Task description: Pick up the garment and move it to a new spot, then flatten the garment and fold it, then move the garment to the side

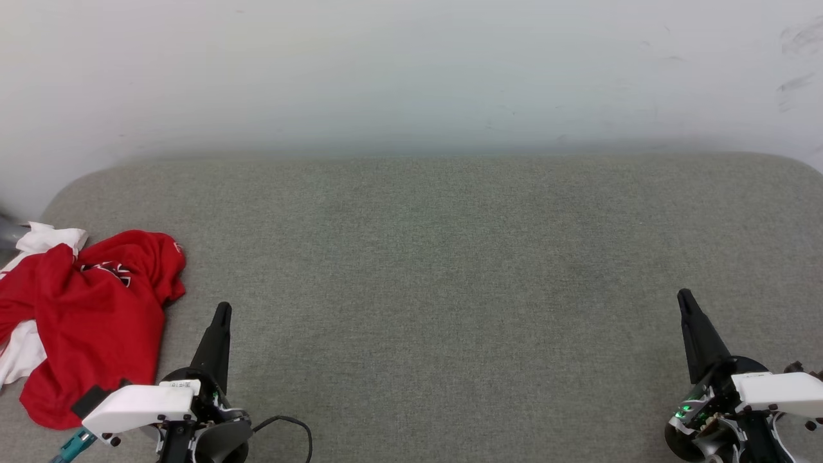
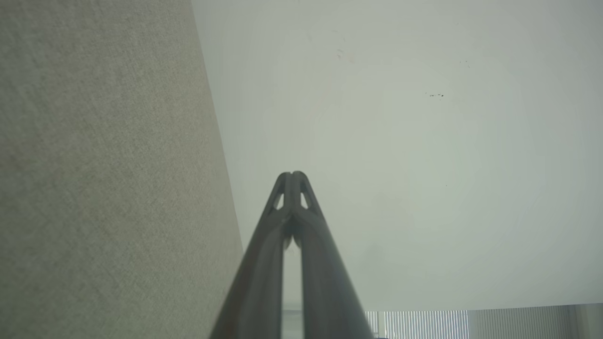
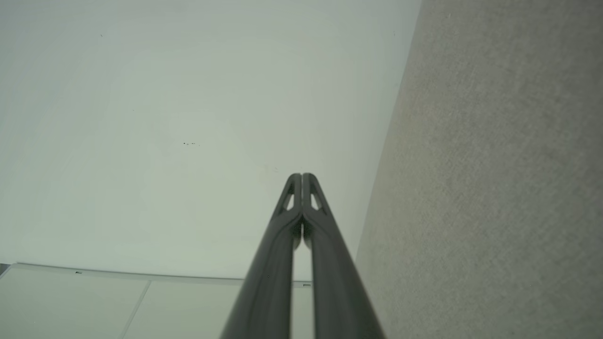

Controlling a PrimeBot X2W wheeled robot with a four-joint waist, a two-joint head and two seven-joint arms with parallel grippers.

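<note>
Step in hand, by my read: first pick, not yet begun. Seeing the shirt (image 1: 90,315) bunched in a heap at the far left of the worktop (image 1: 450,270), red body up, white sleeve poking out toward the back corner, running off the left of the head view. Can't tell whether any of it hangs over the worktop's left edge.

Reading the left pincer (image 1: 222,314) as closed tip to tip, holding nothing, sitting just right of the heap and apart from it. Same for the right pincer (image 1: 685,301): closed, empty, well apart at the far right.

For a clean pick:
- Open the left pincer first, then swing left over the heap.
- Come down on a raised red fold rather than the flat rim, and pinch through one or two layers only.
- Lift high enough to clear trailing cloth before travelling. Expect limp fabric to sag and drag.

Plenty of bare worktop in the middle between the two pincers. Drop there for room to spread and fold. Keep off the wall (image 1: 411,77) at the back and the rounded back corners. Mind the cable (image 1: 292,424) looping beside the left wrist.
</note>
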